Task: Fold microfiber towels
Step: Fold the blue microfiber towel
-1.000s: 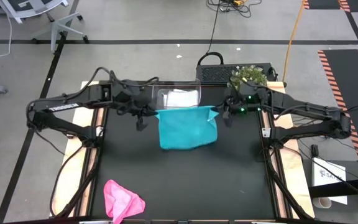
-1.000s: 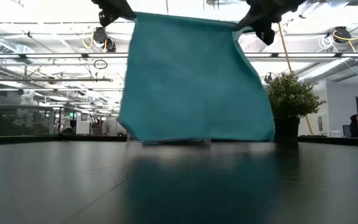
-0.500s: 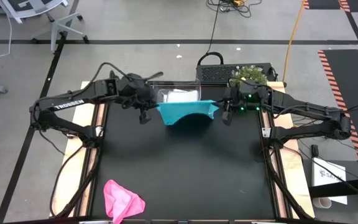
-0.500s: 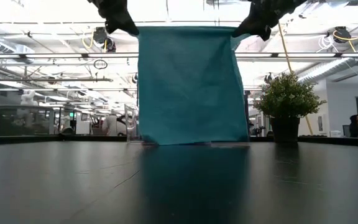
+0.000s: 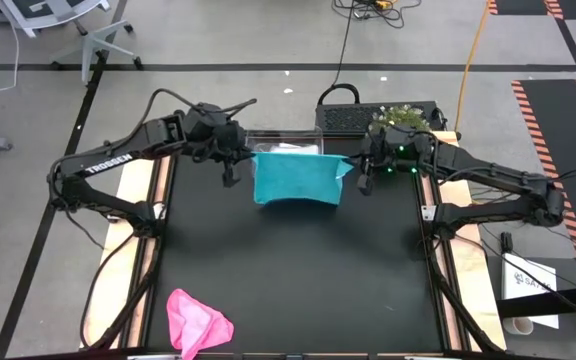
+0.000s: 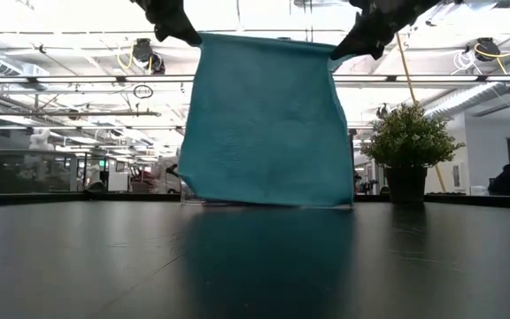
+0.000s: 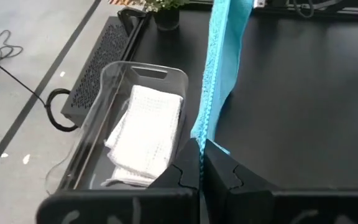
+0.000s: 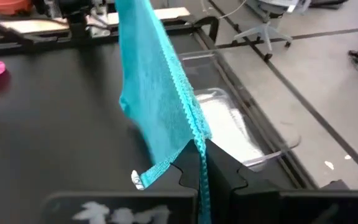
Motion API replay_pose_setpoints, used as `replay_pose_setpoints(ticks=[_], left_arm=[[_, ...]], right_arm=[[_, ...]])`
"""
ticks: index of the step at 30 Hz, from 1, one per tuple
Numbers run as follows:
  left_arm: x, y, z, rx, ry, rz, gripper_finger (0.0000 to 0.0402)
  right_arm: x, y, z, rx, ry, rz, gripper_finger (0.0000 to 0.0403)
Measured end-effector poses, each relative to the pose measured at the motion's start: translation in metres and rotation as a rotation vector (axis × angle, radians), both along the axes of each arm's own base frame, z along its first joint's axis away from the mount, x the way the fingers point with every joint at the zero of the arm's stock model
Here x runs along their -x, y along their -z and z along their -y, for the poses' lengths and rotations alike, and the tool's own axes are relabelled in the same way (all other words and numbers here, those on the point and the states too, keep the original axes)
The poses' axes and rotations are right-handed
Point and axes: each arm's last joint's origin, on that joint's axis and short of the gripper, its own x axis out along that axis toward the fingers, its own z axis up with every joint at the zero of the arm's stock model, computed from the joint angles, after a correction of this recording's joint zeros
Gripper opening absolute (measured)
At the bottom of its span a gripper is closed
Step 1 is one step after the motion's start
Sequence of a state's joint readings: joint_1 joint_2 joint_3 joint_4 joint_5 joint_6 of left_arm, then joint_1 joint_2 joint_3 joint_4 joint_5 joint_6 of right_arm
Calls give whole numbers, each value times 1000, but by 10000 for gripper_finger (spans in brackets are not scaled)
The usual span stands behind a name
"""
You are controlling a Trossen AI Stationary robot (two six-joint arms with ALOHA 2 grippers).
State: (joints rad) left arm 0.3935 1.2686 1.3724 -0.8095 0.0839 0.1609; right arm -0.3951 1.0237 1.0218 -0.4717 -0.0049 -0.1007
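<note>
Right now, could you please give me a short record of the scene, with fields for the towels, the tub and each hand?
teal towel: hanging stretched between both hands at the table's far edge, lower hem close to the table
pink towel: crumpled at the table's near left edge
white towel: folded, lying inside the tub
tub: clear plastic, just behind the teal towel
left hand: shut on one top corner of the teal towel
right hand: shut on the other top corner
plant: potted, far right corner
</note>
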Motion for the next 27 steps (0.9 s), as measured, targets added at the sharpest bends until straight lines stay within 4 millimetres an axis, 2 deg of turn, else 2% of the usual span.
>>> replay_pose_setpoints(ticks=[8,11,17,22,27], left_arm=[[5,0,-11,-5,-49,4,3],[7,-6,-14,-21,-53,11,3],[11,-31,-16,-75,-56,79,3],[12,-29,-14,-33,-25,61,5],[0,-3,-12,70,-14,-80,4]], right_arm=[[10,-4,18,46,56,-25,0],[12,-20,21,92,60,4,0],[17,-51,23,145,79,68,0],[19,-38,21,88,70,-17,0],[17,-11,19,-21,38,-91,0]])
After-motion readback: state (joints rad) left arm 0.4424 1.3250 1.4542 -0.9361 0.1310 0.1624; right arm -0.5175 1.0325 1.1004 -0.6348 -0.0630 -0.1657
